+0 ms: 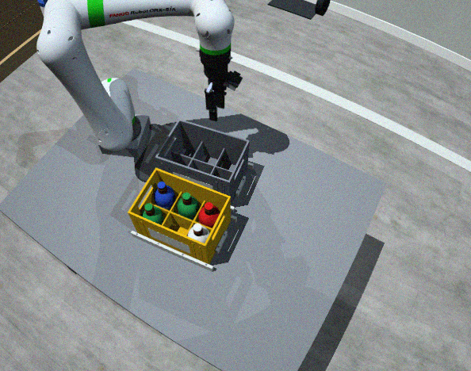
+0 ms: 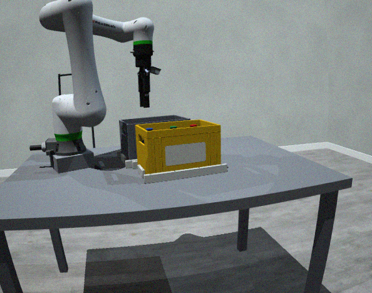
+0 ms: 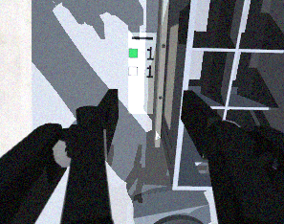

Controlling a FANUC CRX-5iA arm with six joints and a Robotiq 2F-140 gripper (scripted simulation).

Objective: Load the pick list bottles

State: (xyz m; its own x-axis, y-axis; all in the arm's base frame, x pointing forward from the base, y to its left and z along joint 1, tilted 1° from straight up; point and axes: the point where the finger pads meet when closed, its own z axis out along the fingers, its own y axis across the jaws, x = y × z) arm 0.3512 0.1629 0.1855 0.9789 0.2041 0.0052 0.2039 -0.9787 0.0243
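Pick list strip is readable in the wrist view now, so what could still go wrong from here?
1. The white paper pick list shows one green and one white; the yellow crate holds two green bottles, so taking both would overfill.
2. The white bottle sits close to the red bottle; the empty, part-open tool could knock it.
3. A careless descent could shove the grey divided crate.

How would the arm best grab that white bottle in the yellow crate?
Probably by its neck, just under the cap, coming straight down. The white bottle stands upright in a divided cell of the yellow crate, so walls block its sides; only the top is exposed.
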